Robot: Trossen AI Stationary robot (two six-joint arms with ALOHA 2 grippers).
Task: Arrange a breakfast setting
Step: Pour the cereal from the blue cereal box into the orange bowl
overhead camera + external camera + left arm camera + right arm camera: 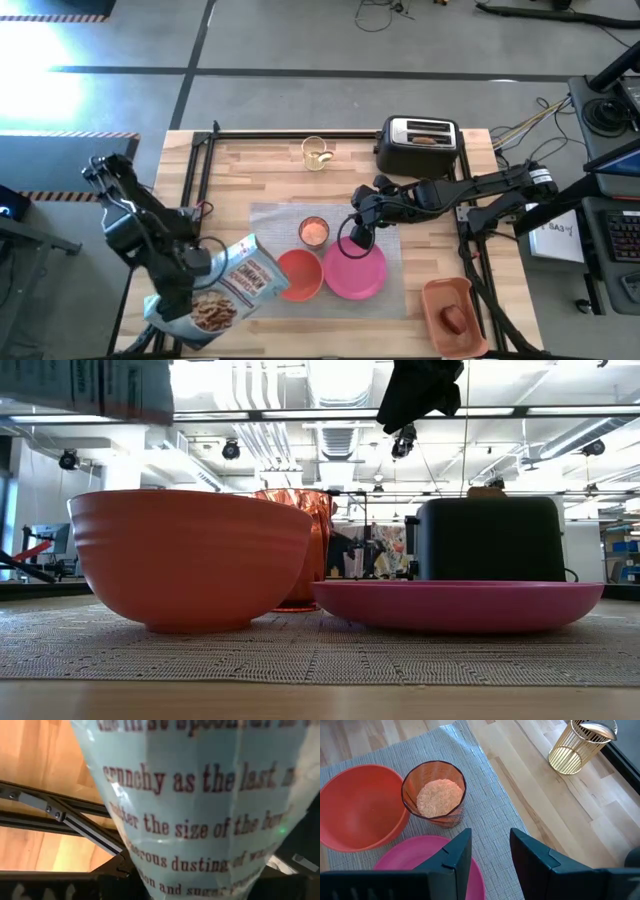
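A grey mat (390,298) lies mid-table. On it stand a pink plate (355,272), a red-orange bowl (300,276) and a clear cup (314,232) holding pale pink grains. My right gripper (490,852) is open and empty, above the plate's far edge; it also shows in the high view (360,235). My left gripper (198,264) is shut on a light blue cereal bag (228,290) left of the bowl. A silver spoon stands in a gold wire holder (317,152). A toast slice (425,139) sticks out of the toaster (420,148). A reddish-brown oblong item lies in the orange tray (450,292). My left gripper holds the cereal bag at its left side (205,272), coming from the table's left. The bag fills the left wrist view and narrows toward the fingers (200,880), which it hides. The bag lies tilted, with one end (262,262) toward the bowl.
A black metal frame (200,180) runs along the table's left and far edges. Bare wood (270,180) lies between the mat and the far edge. The toaster stands at the far right, the orange tray at the near right corner.
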